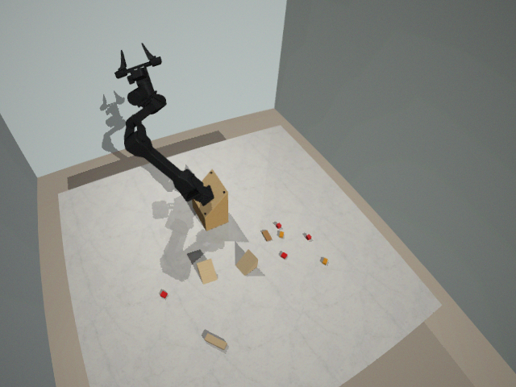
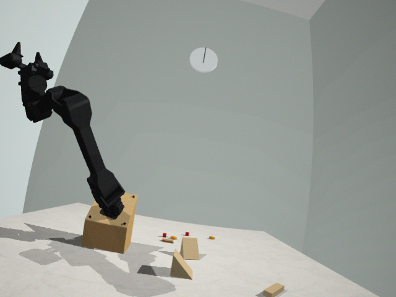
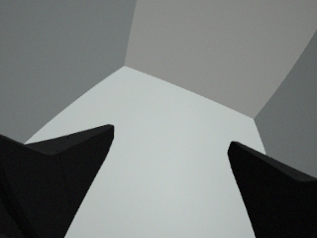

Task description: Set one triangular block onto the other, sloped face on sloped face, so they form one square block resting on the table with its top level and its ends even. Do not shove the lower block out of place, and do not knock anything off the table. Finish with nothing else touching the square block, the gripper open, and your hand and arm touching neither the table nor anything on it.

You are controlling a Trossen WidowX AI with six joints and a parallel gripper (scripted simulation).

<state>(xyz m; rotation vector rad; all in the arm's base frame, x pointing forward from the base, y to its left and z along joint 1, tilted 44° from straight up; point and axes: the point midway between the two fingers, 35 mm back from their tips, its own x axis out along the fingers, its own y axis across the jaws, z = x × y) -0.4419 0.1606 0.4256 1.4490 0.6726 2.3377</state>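
currently, pale bar (image 1: 215,340) (image 2: 273,289): lying apart from both wedges, posing little risk unless the arm is sweeping low.
near wedge (image 1: 206,271) (image 2: 179,266): standing on the table, showing its triangular end and slanting down toward the bar side; its broad base is probably keeping it steady.
far wedge (image 1: 247,262) (image 2: 190,248): sitting separately just beyond, seemingly facing its slope toward the exterior camera; the two are not lining up, so one is needing a lift, a flip and a turn.
mount (image 1: 218,214) (image 2: 104,234): propping the arm (image 1: 160,166) (image 2: 88,143) on a slanted top.
gripper (image 1: 131,47) (image 2: 28,47) (image 3: 173,139): hanging wide open, holding nothing, pointing up and away from the blocks, so touching none.
brown bar (image 1: 266,235) (image 2: 167,241): lying near the small cubes, crowding the far side.
progress: stacking is not yet happening; picking a wedge is looking next.
risk: sloped faces are likely sliding if released uneven.
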